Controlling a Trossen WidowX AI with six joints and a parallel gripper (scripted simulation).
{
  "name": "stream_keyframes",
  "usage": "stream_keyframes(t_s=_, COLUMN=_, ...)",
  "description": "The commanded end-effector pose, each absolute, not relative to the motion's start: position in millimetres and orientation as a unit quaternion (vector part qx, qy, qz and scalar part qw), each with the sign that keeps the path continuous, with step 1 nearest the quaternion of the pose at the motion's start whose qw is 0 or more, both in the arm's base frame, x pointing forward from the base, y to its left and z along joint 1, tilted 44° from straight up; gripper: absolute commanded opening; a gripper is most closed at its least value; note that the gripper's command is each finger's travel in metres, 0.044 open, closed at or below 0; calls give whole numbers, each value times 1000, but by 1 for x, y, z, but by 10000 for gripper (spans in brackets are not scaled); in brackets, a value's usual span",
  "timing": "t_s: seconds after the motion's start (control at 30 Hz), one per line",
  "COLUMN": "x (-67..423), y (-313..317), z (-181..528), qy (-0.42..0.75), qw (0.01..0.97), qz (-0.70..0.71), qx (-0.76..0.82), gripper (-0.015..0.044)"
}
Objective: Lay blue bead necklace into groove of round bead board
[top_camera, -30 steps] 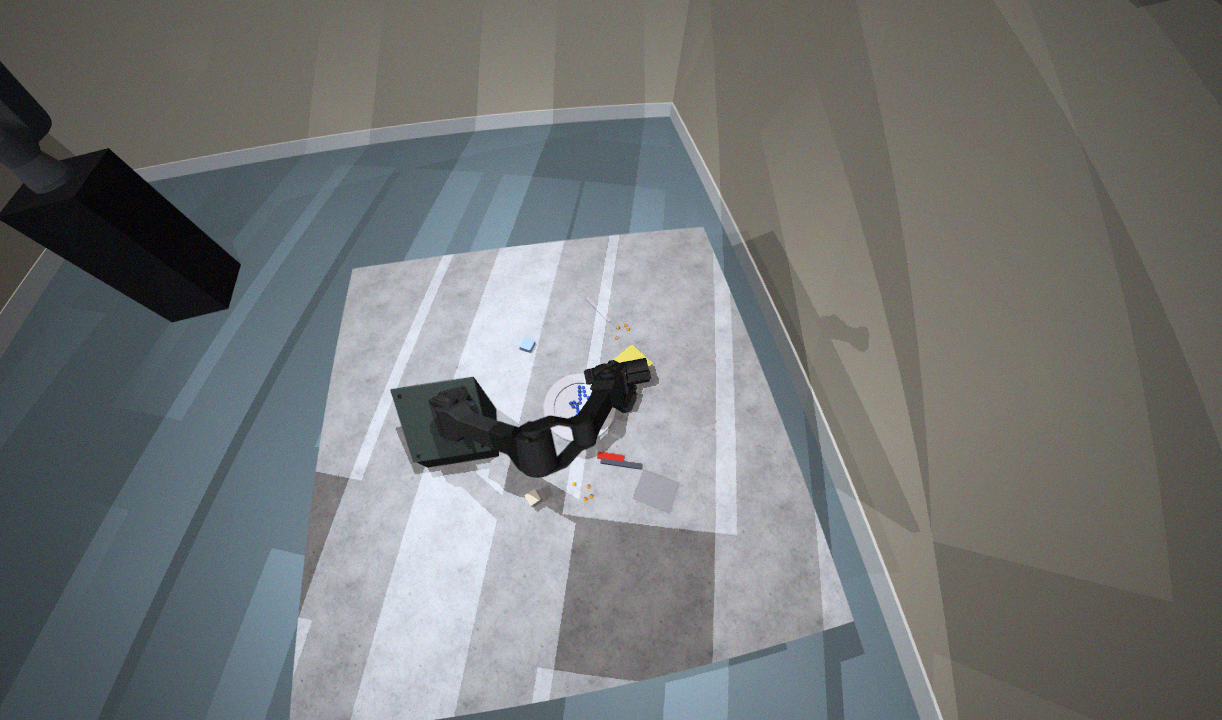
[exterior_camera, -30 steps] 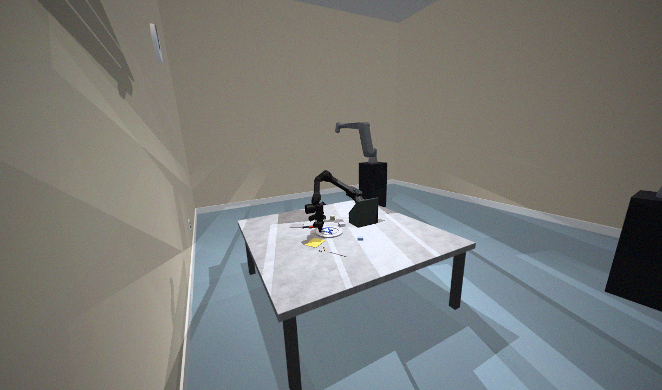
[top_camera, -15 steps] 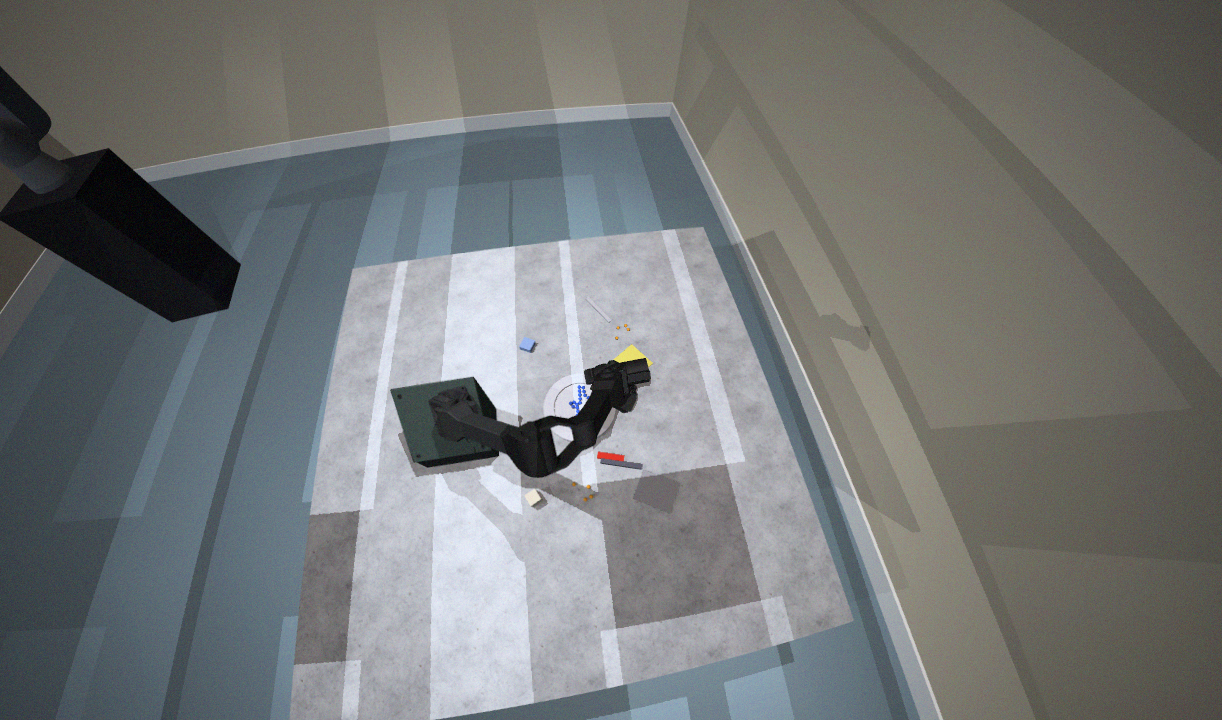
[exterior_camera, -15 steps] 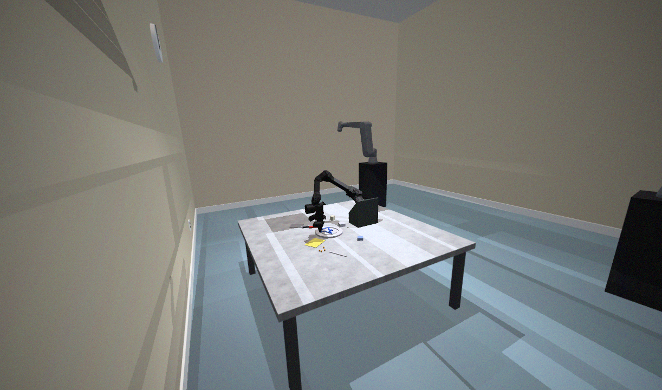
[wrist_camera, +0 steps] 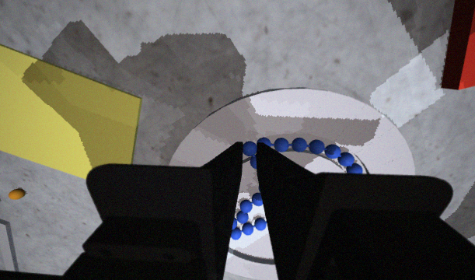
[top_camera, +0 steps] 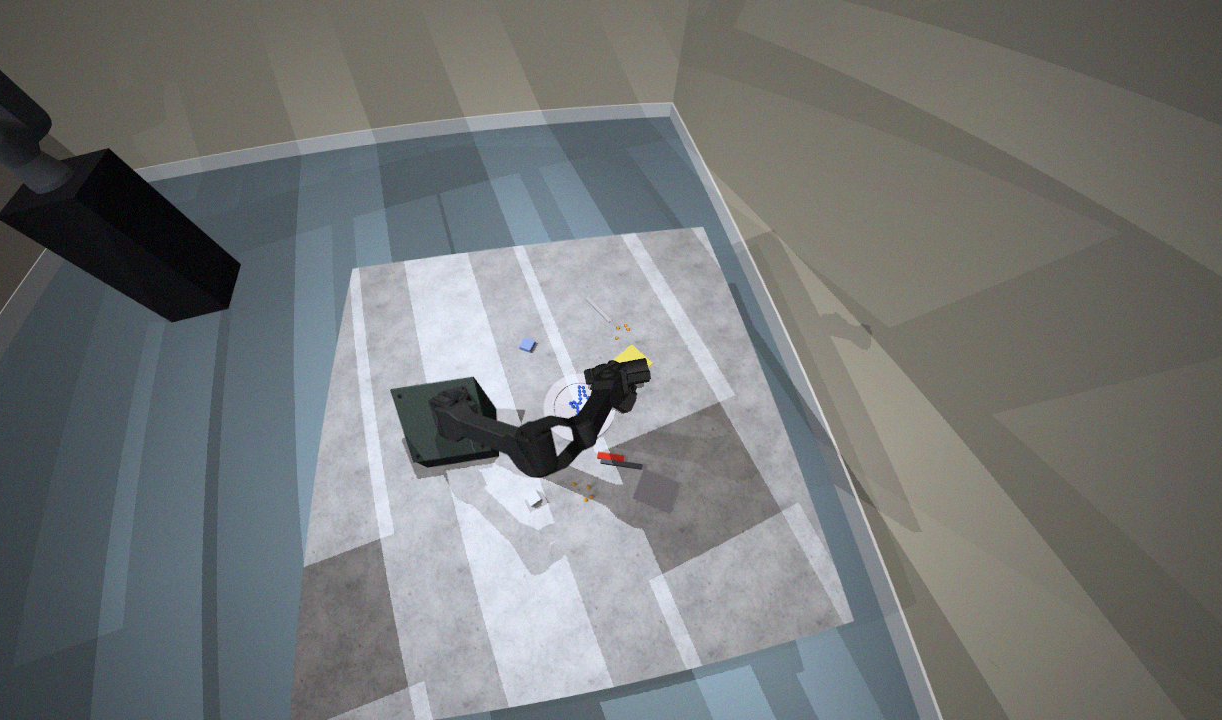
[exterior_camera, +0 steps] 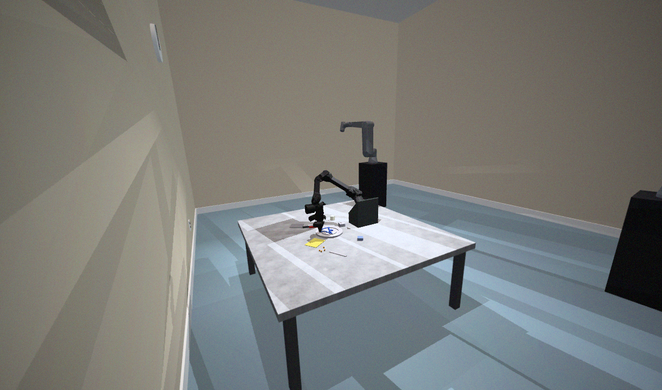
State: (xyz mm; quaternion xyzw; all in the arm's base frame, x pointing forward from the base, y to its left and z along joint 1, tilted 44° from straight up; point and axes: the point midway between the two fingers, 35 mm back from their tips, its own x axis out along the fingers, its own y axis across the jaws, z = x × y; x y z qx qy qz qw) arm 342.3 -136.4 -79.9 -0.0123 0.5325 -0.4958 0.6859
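Gripper (wrist_camera: 249,149) over round bead board (wrist_camera: 381,149) on grey counter (wrist_camera: 299,43), jaws nearly closed, pinching one bead of blue bead necklace (wrist_camera: 299,145), strand partly curving along groove, rest bunched inside the ring, yellow sheet (wrist_camera: 31,117) left.

No legible text, label, brand, number or sign appears in any view: neither the table (exterior_camera: 372,261), the yellow sheet (wrist_camera: 47,120), the red block (wrist_camera: 468,43) nor the round bead board (wrist_camera: 338,117) carries readable markings.
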Motion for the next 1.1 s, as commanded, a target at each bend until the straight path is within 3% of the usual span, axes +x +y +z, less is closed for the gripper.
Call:
stream_keyframes(t_s=0.0, x=340, y=-137, z=-83, qy=537, qw=682, qz=-496, qx=-15, gripper=0)
stream_keyframes(t_s=0.13, x=340, y=-137, z=-83, qy=537, qw=682, qz=-496, qx=-15, gripper=0)
stream_keyframes(t_s=0.7, x=341, y=-135, z=-79, qy=536, qw=683, qz=-496, qx=-14, gripper=440)
stream_keyframes(t_s=1.07, x=341, y=-132, z=-77, qy=537, qw=682, qz=-496, qx=-15, gripper=440)
